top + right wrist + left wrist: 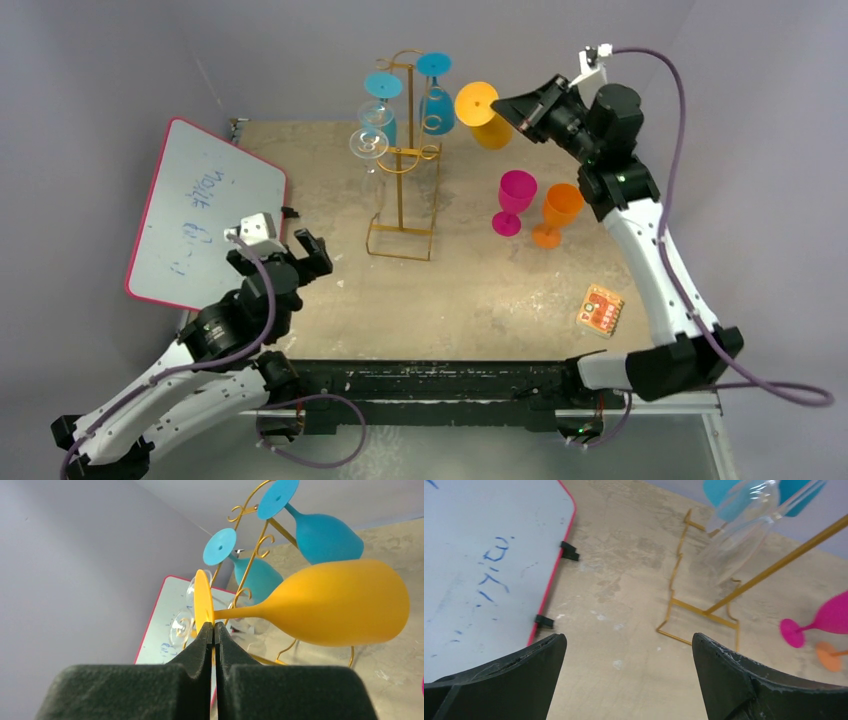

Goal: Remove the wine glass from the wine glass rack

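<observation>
The gold wire wine glass rack (402, 170) stands at the back of the table, its post and hooks also in the right wrist view (260, 540). A yellow wine glass (490, 128) hangs in the air just right of the rack, tilted, apart from the hooks. My right gripper (512, 108) is shut on the edge of its round foot (202, 602), with the bowl (335, 602) pointing away. Two teal glasses (436, 100) and clear glasses (370, 142) hang upside down on the rack. My left gripper (629, 636) is open and holds nothing, well above the table at the near left (288, 250).
A pink glass (514, 200) and an orange glass (558, 212) stand upright right of the rack. A red-edged whiteboard (205, 210) lies at the left, next to the left arm. A small orange patterned card (600, 308) lies at the near right.
</observation>
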